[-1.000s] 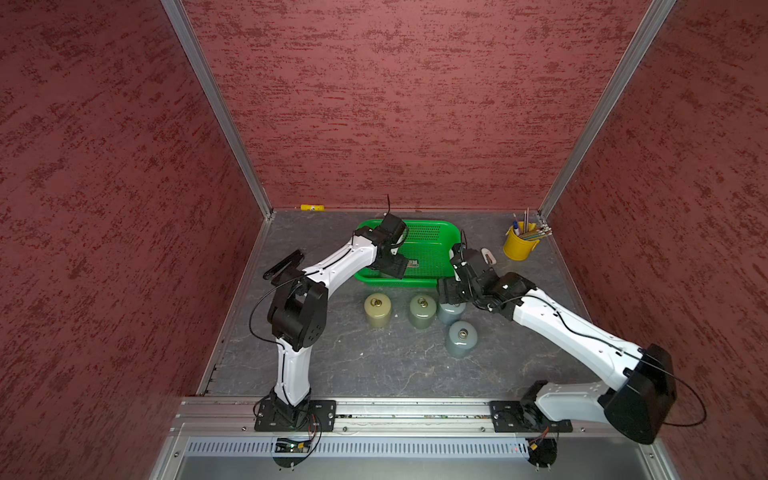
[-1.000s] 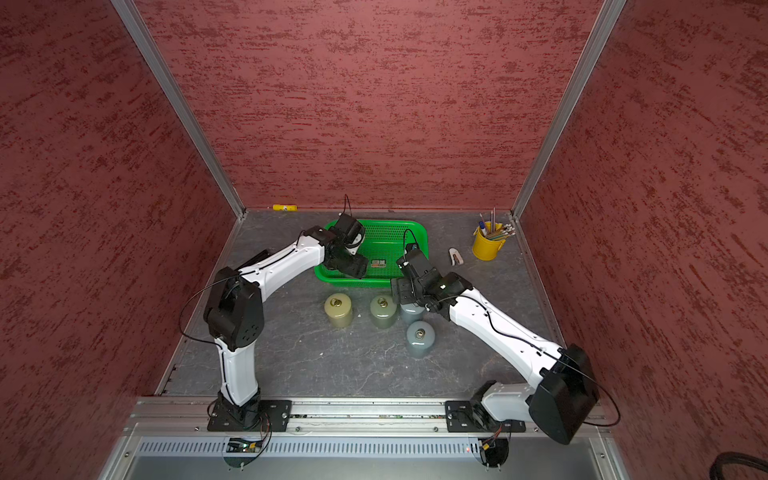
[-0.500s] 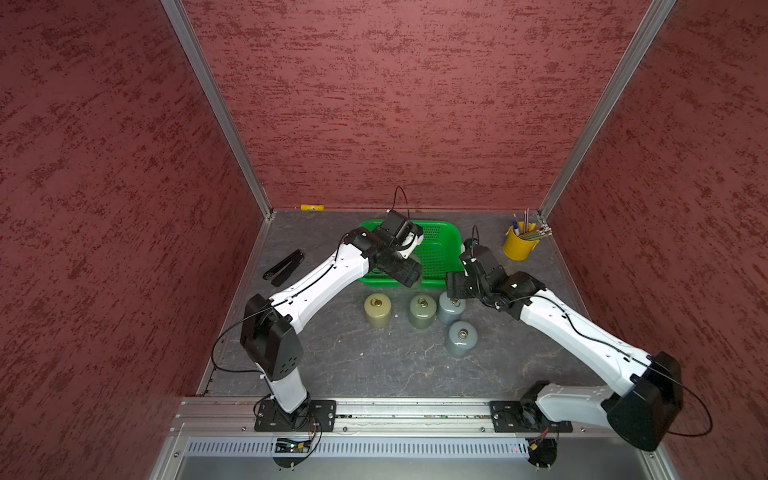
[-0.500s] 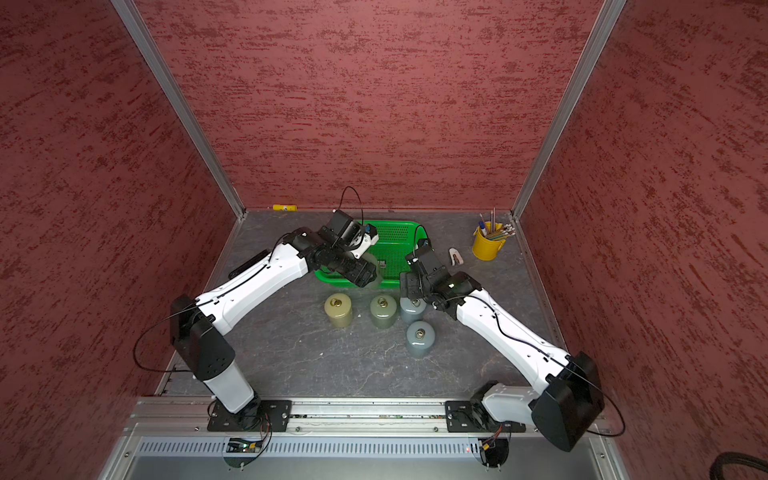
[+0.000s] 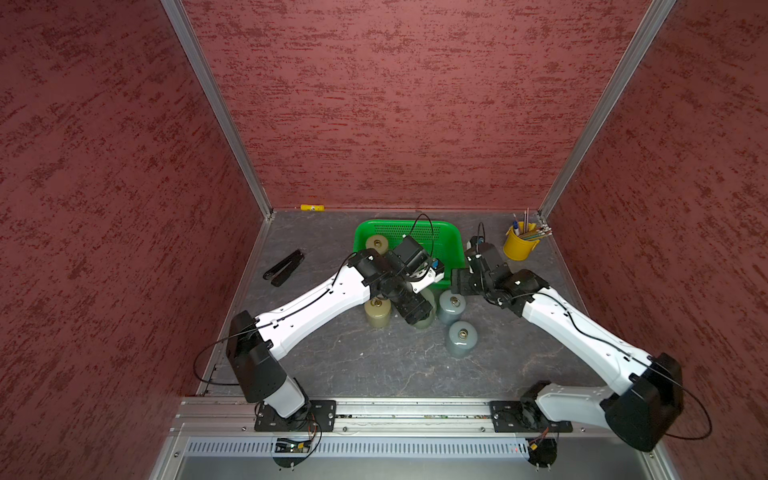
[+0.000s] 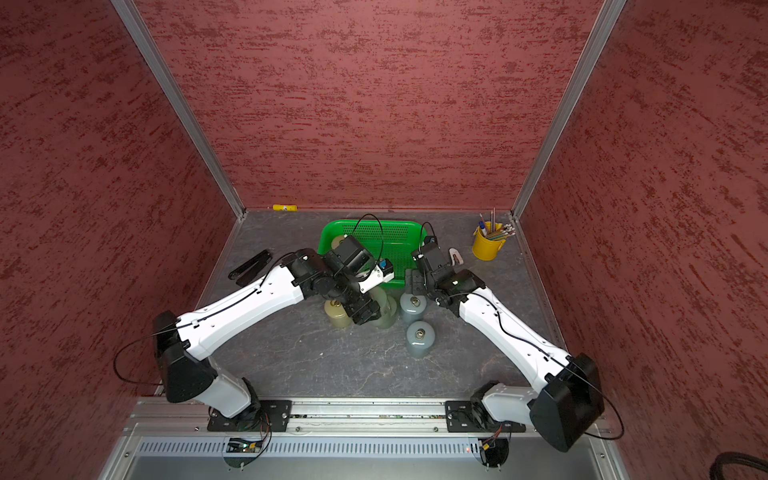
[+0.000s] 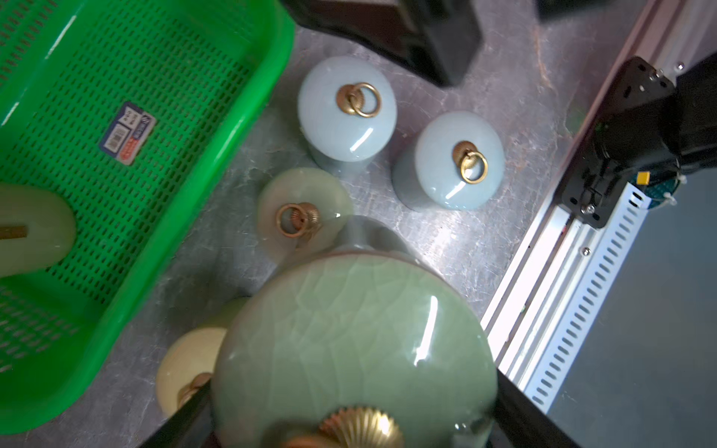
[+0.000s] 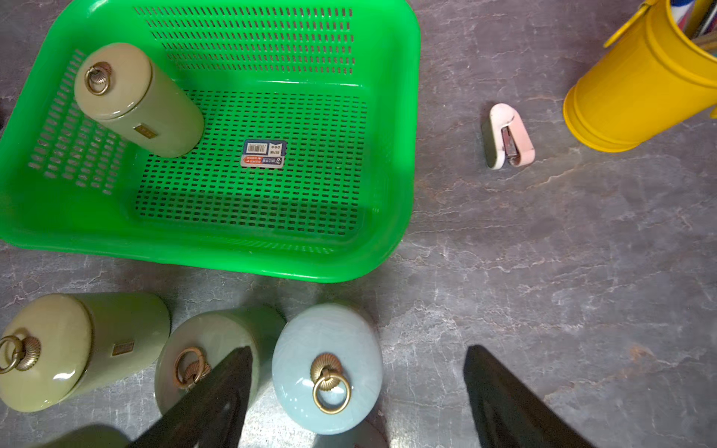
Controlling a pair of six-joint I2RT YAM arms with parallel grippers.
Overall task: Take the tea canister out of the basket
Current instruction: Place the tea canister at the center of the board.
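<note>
The left gripper (image 7: 355,382) is clamped on a crackle-glazed green ceramic tea canister (image 7: 349,310), held clear of the bright green perforated plastic basket (image 8: 403,155), above the grey table (image 8: 543,271); the right gripper (image 8: 361,403) stands wide and empty; an olive ceramic canister (image 8: 139,101) stands in the basket's corner; judging by the glaze, it is heavy, rigid, slick and breakable; best taken round the body below the lid, not by the brass knob (image 7: 361,422)

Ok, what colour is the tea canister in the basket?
Olive-green tea canister, clearest in the right wrist view.

Bright even overhead light, soft shadows, glints on tea canister (image 7: 349,341), blur at wrist-view edges
</note>
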